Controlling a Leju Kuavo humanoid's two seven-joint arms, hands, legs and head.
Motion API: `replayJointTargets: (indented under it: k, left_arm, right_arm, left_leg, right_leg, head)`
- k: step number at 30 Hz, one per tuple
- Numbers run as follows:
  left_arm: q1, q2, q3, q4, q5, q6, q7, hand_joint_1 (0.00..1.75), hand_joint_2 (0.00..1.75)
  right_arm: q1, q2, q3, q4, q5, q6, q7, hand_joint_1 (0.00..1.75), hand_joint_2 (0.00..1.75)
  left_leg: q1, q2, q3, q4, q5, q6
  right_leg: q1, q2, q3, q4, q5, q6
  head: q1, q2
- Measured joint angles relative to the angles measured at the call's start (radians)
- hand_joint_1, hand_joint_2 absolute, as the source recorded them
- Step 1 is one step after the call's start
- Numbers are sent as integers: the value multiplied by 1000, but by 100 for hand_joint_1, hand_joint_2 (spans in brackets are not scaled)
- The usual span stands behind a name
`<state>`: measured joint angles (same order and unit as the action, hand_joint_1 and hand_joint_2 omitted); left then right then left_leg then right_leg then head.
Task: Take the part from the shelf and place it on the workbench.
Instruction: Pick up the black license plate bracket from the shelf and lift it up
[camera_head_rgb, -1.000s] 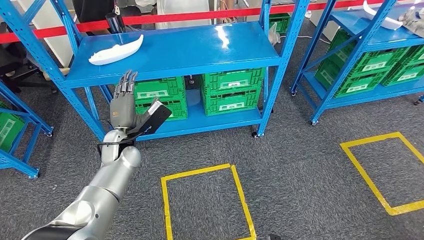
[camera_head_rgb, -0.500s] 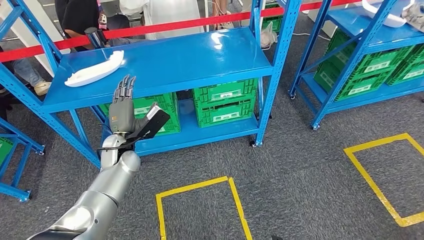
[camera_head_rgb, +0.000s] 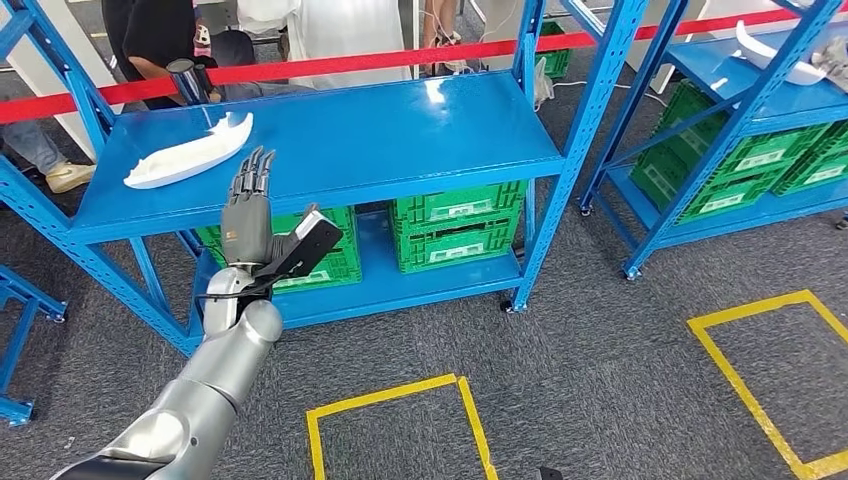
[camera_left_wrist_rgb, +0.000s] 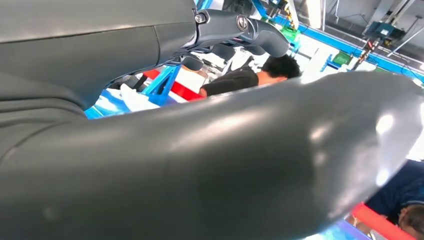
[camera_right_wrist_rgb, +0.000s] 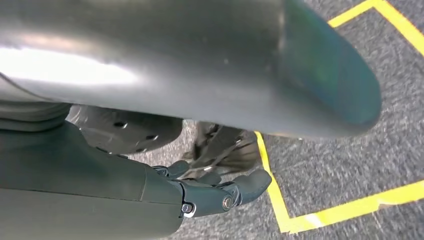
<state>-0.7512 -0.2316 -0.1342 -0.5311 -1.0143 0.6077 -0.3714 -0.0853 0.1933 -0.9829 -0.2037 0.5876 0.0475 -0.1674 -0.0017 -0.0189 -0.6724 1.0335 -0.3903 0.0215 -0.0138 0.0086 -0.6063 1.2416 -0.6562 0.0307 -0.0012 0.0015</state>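
The part (camera_head_rgb: 188, 152) is a long white curved piece lying on the left end of the blue shelf top (camera_head_rgb: 400, 130). My left hand (camera_head_rgb: 248, 210) is raised in front of the shelf edge, just right of and short of the part. Its fingers (camera_head_rgb: 255, 170) are straight, its thumb (camera_head_rgb: 310, 245) is spread, and it holds nothing. In the left wrist view the thumb (camera_left_wrist_rgb: 250, 160) looms large, the fingers (camera_left_wrist_rgb: 240, 30) reach out beyond it, and a bit of the white part (camera_left_wrist_rgb: 132, 97) shows past them. My right hand (camera_right_wrist_rgb: 220, 192) hangs over the carpet, holding nothing.
Green crates (camera_head_rgb: 455, 215) fill the shelf's lower level. A second blue rack (camera_head_rgb: 750, 110) at right carries another white part (camera_head_rgb: 775, 50). Red barrier tape (camera_head_rgb: 350, 62) and people stand behind the shelf. Yellow tape squares (camera_head_rgb: 395, 430) mark the grey carpet.
The whole picture has shifted: the camera has moved nearer the shelf and a little to the right. My left hand stays raised in the same pose, its fingertips now closer to the part.
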Motion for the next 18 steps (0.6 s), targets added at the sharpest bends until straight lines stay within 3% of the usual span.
replayJointTargets:
  k: [2, 4, 8, 13, 18]
  left_arm:
    - [-1, 0, -1, 0, 4, 1, 1, 0, 0]
    - [-2, 0, -2, 0, 9, 2, 0, 0, 0]
    - [-3, 2, -6, 0, 21, 5, 0, 0, 0]
    - [-3, 3, -12, 0, 26, 7, 2, 0, 0]
    - [-3, 5, -18, 0, 26, 10, 5, 0, 0]
  right_arm:
    - [0, -2, -1, 0, 1, 2, -1, 0, 0]
    - [-2, -2, -3, 0, 0, 3, -4, 0, 0]
    - [-1, -2, -5, 0, 6, -3, -25, 0, 0]
    - [-1, -2, -5, 0, 29, -17, -39, 0, 0]
    - [-1, -2, -5, 0, 43, -29, -46, 0, 0]
  left_leg:
    - [-1, -3, 6, 8, -8, -8]
    - [-5, -5, 6, 13, -14, -17]
    - [-9, -5, 11, 5, -16, -4]
    - [-9, -4, 17, -5, -7, -22]
    - [-12, -4, 16, 1, -16, -15]
  right_leg:
    - [-1, -2, 29, -123, 89, -3]
    - [0, -3, 45, -188, 124, -12]
    - [1, -1, 45, -195, 130, -24]
    - [1, 0, 46, -195, 130, -32]
    - [-3, 0, 49, -198, 127, -28]
  head:
    - [0, 0]
    - [0, 0]
    - [0, 0]
    - [0, 0]
    - [0, 0]
